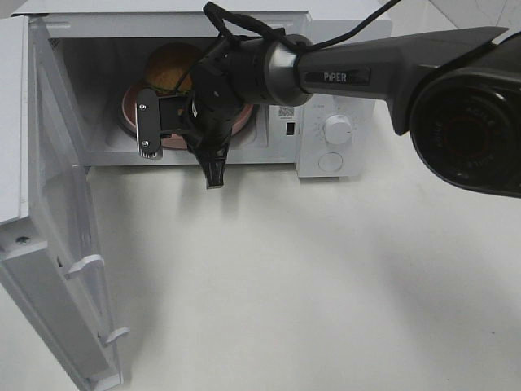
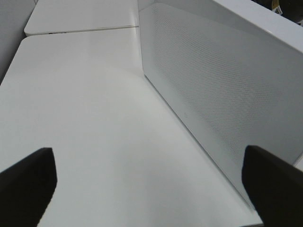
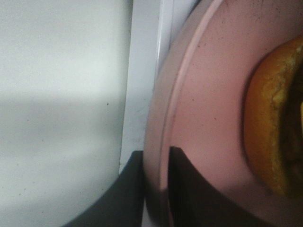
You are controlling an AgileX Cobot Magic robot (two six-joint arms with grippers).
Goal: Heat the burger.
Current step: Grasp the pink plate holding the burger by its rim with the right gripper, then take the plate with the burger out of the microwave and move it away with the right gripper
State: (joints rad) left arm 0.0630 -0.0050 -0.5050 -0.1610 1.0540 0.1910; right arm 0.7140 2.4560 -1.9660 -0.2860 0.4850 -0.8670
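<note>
The burger (image 1: 169, 67), with its golden-brown bun, sits on a shallow pink plate (image 1: 129, 107) inside the open microwave (image 1: 342, 49). My right gripper (image 1: 195, 145) reaches into the cavity from the right and meets the plate's front rim. In the right wrist view this gripper (image 3: 156, 158) is shut on the plate (image 3: 208, 109), one dark finger on each side of the rim, with the burger (image 3: 272, 127) just beyond. My left gripper (image 2: 149, 189) stands open and holds nothing, next to a white perforated panel (image 2: 213, 94). It does not show in the exterior view.
The microwave door (image 1: 57, 244) hangs open to the left, over the white table (image 1: 285, 269). The control knobs (image 1: 338, 129) are on the microwave's right front. A second white surface (image 2: 80, 16) lies beyond the table in the left wrist view.
</note>
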